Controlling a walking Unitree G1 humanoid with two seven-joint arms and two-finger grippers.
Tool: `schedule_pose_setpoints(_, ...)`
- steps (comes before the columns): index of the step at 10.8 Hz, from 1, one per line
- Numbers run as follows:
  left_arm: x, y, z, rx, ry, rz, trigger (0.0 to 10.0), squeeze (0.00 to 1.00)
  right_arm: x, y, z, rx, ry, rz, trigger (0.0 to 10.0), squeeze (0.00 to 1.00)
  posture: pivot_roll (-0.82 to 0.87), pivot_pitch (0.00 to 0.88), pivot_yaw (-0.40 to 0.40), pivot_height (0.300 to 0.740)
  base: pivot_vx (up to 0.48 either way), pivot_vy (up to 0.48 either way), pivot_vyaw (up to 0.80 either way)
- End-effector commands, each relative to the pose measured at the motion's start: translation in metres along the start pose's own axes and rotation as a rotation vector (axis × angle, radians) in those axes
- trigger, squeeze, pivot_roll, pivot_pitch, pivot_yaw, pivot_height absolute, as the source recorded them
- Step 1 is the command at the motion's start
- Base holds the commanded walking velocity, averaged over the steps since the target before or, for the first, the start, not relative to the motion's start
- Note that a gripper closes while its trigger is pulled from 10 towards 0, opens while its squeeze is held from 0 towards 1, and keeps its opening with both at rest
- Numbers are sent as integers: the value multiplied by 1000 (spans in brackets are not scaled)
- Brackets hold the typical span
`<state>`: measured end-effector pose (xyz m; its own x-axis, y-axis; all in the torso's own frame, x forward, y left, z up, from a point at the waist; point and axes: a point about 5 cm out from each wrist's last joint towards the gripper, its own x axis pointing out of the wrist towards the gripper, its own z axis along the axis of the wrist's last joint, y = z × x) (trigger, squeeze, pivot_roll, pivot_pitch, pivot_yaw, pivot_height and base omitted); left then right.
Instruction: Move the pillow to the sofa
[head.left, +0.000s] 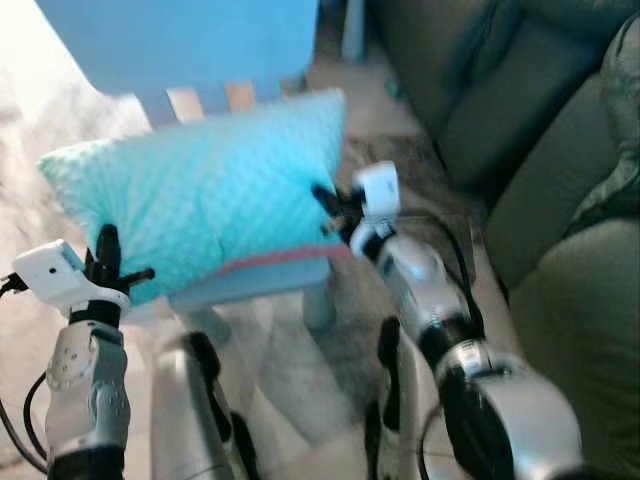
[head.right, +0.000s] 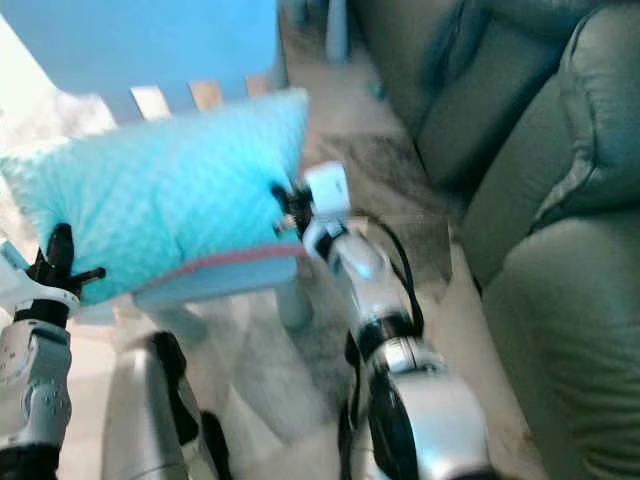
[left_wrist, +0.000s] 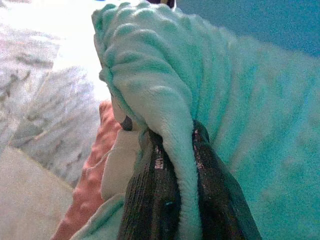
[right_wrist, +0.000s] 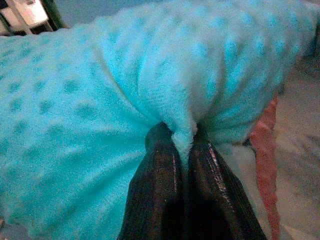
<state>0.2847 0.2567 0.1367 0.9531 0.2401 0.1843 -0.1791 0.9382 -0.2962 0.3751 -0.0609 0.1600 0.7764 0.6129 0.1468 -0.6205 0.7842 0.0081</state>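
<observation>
So the grab part looks done: both grippers have the turquoise pillow pinched at opposite ends. The left gripper has its two black fingers squeezed tight on a fold of the dotted fabric, and the right gripper is doing the same on the other edge (you can see the fabric bunched up between the fingers in both wrist views). The pillow sits on or just above the small blue chair, can't really tell if it's lifted clear yet. The green sofa is off to the robot's right, well apart from the pillow. So what's left, I'd say, is basically everything after the grasp: lift, turn right, carry it over, set it on a cushion.
</observation>
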Motion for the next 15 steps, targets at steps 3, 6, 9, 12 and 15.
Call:
schedule_pose_setpoints(3,-25,6,-6,-2,61,25,0,0,-19,15,-3,-45,-71,12,0,0,-116,50,70,465,0,0,0)
schedule_pose_setpoints(6,-61,-22,-30,-49,142,2,0,0,-49,5,-2,-62,-102,-215,0,0,-131,0,75,465,0,0,0)
schedule_pose_setpoints(9,-74,-34,-37,-97,191,-6,0,0,-70,-13,9,-120,-67,-296,0,0,-144,0,48,465,0,0,0)
schedule_pose_setpoints(12,-76,-31,-36,-77,235,-74,0,0,-95,-23,7,-142,-7,-377,0,0,-151,0,39,465,0,0,0)
schedule_pose_setpoints(15,-71,-25,-34,-37,244,-96,0,0,-110,-23,5,-133,19,-427,0,0,-168,0,49,465,0,0,0)
